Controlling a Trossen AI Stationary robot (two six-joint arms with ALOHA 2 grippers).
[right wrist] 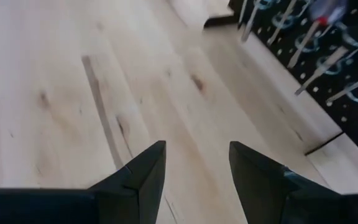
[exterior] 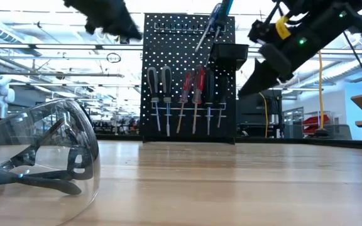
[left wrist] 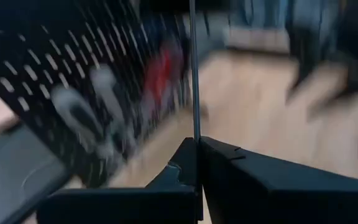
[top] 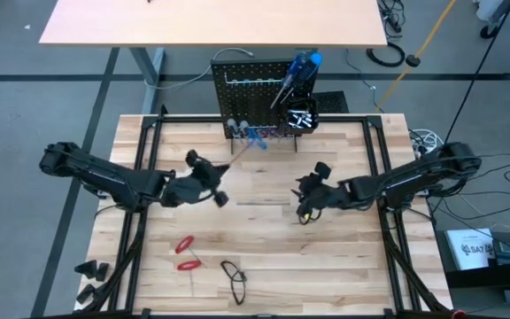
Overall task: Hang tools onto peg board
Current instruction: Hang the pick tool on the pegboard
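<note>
The left claw [top: 222, 184] is clamping a thin metal rod [left wrist: 194, 74], its fingers closed tight on the shaft; in the left wrist view the rod is running straight out from between the closed fingers toward the peg board [top: 264, 84]. In the high view this is the shaft of a blue T-handled hex key, slanting from the claw up to the foot of the peg board, with its blue end just beside the row of tools hanging there. The claw itself is hovering above the desk [top: 264, 239], in front of the peg board and toward its left side.

The right claw [top: 308, 197] is hanging in front of the peg board too, off toward its right side, with its fingers [right wrist: 143, 171] standing apart and nothing between them, only bare desk below.

On the peg board, several screwdrivers [exterior: 184, 94] are hanging in a row, and a blue-handled one [top: 297, 73] is leaning out of the small black bin [top: 301, 113].

Well away from the peg board, near the desk's front edge, two red T-handled hex keys and safety glasses [top: 235, 276] are lying.
</note>
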